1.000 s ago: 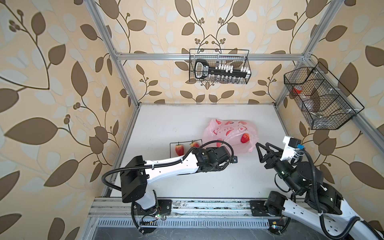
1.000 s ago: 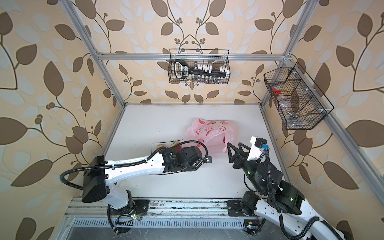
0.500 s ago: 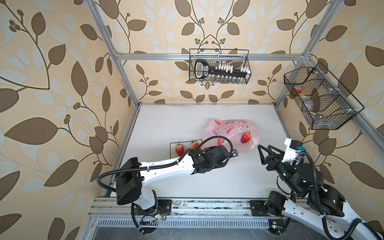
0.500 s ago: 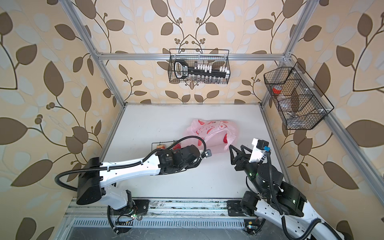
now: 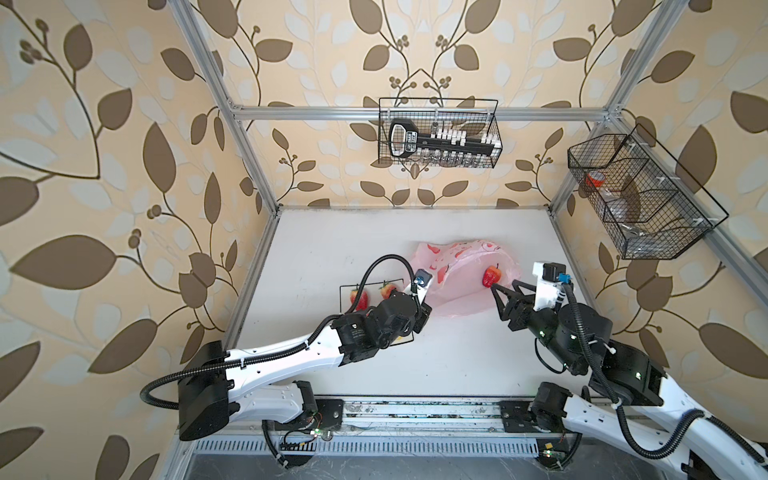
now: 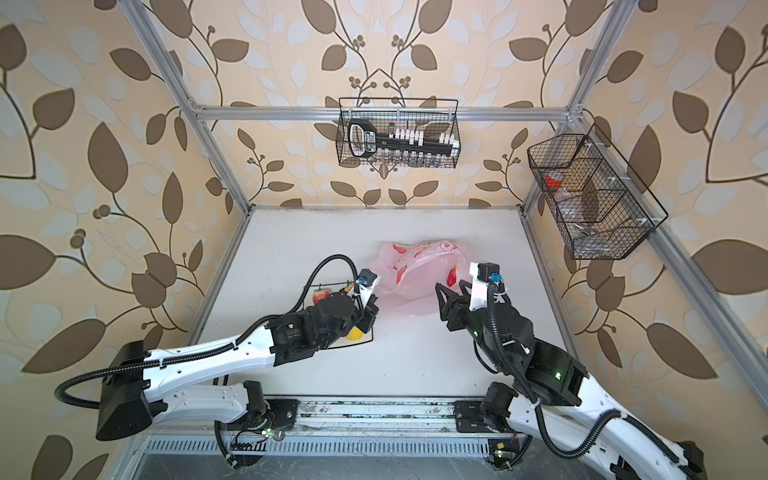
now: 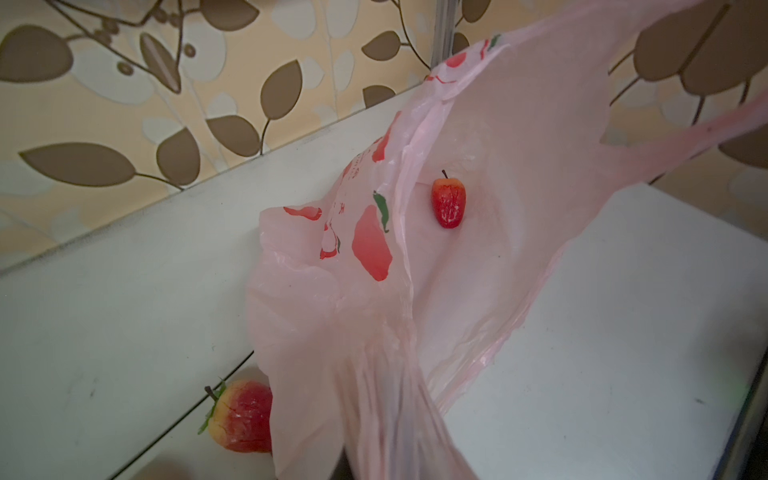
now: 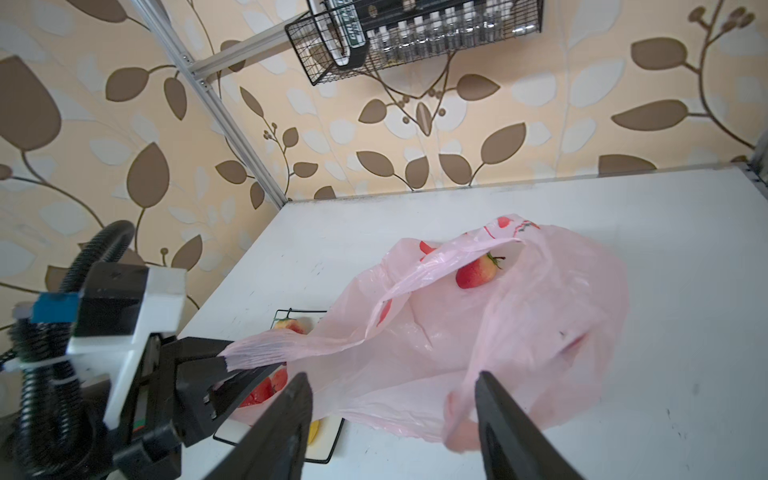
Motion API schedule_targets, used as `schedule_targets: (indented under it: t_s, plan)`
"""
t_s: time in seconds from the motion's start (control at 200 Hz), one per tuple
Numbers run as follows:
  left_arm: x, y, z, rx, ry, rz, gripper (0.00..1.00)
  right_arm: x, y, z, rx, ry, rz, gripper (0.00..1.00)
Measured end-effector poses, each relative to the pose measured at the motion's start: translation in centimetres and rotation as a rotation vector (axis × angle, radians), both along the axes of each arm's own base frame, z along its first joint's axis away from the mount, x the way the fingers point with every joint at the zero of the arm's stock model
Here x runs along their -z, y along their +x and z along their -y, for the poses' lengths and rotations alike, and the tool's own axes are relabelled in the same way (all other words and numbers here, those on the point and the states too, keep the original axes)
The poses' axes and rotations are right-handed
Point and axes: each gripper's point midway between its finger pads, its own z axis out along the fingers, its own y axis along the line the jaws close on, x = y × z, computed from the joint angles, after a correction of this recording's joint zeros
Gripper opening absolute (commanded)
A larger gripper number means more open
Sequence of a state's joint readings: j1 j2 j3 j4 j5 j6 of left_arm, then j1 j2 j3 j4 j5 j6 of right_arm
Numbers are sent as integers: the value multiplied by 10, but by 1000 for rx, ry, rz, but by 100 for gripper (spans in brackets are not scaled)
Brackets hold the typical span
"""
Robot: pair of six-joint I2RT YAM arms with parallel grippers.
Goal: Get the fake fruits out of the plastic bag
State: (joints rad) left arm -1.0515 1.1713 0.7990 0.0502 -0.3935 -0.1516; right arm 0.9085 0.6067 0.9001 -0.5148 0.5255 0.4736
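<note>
Toward the table's [image 5: 332,249] right edge, the strawberry [image 5: 491,276] was faced by the spread right gripper [image 5: 503,286], the plastic bag [image 5: 457,291] clamped in the left gripper [image 8: 243,366].

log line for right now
left hand: shut on plastic bag handle | right hand: open, at bag | strawberry: inside bag
</note>
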Motion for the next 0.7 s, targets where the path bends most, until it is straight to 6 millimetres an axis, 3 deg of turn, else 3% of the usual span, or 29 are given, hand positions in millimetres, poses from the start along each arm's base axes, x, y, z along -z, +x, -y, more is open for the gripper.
schedule_targets:
  t_s: [0.14, 0.245, 0.355, 0.465, 0.58, 0.7]
  plan:
    - [-12, 6, -8, -56, -163, -47, 0, -14, 12, -36, -91, -43, -4, 54]
    - [-20, 10, -11, -83, -254, -68, 0, -6, 24, -66, -154, -89, -37, 50]
    - [-23, 12, -12, -98, -322, -92, 0, 30, 36, -89, -181, -147, -114, 44]
    - [-23, 13, -11, -100, -363, -113, 0, 77, 43, -99, -169, -180, -203, 42]
    - [-22, 12, -9, -97, -392, -131, 0, 122, 51, -96, -107, -201, -299, 36]
    - [-18, 10, -9, -93, -404, -146, 0, 146, 68, -84, -8, -158, -350, 33]
